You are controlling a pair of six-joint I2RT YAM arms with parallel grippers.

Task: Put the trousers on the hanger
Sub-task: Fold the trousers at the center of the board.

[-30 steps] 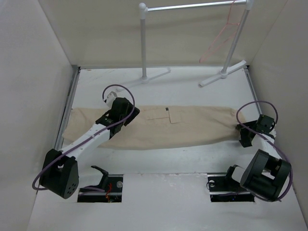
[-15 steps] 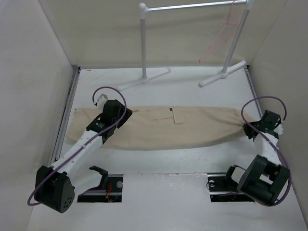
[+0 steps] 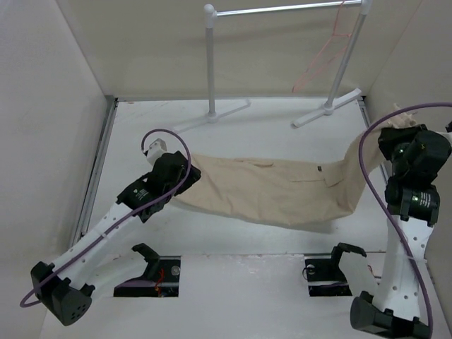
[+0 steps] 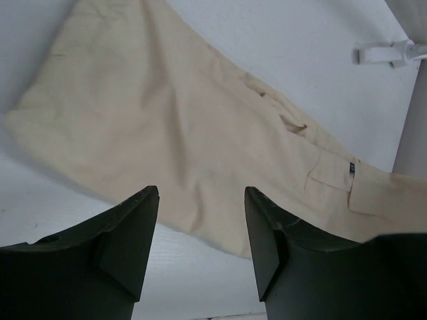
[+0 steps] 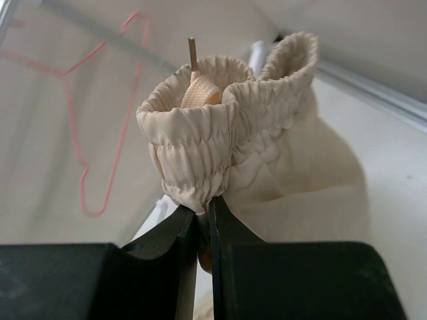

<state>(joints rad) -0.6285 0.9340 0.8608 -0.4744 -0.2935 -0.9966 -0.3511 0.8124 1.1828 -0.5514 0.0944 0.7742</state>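
Note:
The beige trousers lie stretched across the table, their right end lifted off it. My right gripper holds that end high at the right; in the right wrist view it is shut on the gathered elastic waistband of the trousers. My left gripper hovers over the left end. In its wrist view it is open with nothing between the fingers, and the trousers lie just ahead on the table. The pink wire hanger hangs on the rack's bar at the back right, beyond the waistband.
A white tubular rack with a silver bar stands at the back, its feet on the table; one foot shows in the left wrist view. Beige walls close in the left, right and back. Black cradles sit in slots at the near edge.
My right gripper shut on the waistband and lifted it up and back to the right, dragging the trousers rightward. The left arm rose a little, still open.

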